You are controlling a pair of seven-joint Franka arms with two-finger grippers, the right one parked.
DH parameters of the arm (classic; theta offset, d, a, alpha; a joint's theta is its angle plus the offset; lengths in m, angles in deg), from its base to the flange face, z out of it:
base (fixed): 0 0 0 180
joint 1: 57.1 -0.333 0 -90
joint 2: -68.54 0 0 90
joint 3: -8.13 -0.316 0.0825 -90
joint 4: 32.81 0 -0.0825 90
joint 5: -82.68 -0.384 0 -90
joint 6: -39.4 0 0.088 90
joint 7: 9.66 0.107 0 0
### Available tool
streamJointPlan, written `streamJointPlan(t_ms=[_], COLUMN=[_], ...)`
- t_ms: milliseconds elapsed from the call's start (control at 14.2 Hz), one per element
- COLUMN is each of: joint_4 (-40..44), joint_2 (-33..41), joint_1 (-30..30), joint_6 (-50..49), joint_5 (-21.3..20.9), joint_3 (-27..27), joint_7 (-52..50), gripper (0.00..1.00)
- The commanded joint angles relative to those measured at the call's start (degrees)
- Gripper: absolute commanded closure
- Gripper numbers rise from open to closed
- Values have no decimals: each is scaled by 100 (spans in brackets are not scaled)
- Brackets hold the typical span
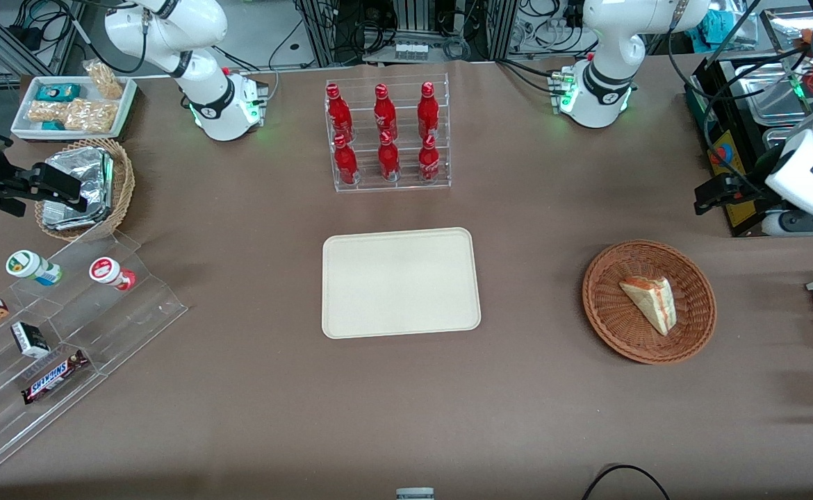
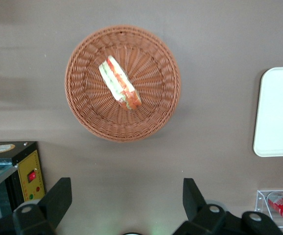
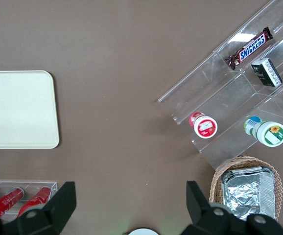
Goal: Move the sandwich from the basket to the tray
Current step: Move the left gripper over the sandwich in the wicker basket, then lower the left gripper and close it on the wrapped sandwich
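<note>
While the sandwich [image 1: 648, 303] lies flat in the round brown basket [image 1: 698, 278] toward the working arm's end of the table, the gripper [image 2: 127, 196] hangs high, well clear of it, jaws spread wide w/ nothing between them. In the front view the gripper [image 1: 716, 192] sits farther from the camera than the basket, not yet over it.

Step in hand, as I read it: the approach for the pick. To do it well:
- Bring the gripper over the wedge first, then drop; don't come in at a slant, or a finger could catch the basket rim.
- Turn the wrist so the fingers [image 2: 58, 198] close across the wedge's short width, i.e. the bread faces, not along its length or on the thin tip.
- Squeeze gently; the bread is prob. soft and the clear wrap may be slippery.
- Lift straight up until clear of the rim before moving sideways.

Target is the cream tray [image 1: 399, 281] at mid-table, bare, well apart from the basket. Red bottles in the clear rack [image 1: 389, 132] stand farther from the camera than the tray, so keep the carry path low-risk, direct from basket to tray.
</note>
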Motion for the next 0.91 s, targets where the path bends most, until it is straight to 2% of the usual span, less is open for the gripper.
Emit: streamJointPlan(t_ms=[0, 211, 561, 842], joint_4=[-191, -778, -2193, -2529], joint_2=[-282, -415, -486, -784], joint_1=[23, -4, -117, -179], joint_6=[199, 1049, 3123, 3917], joint_5=[0, -8, -8, 88], joint_3=[-38, -56, -82, -82], joint_7=[14, 14, 14, -195], gripper=[0, 0, 0, 0])
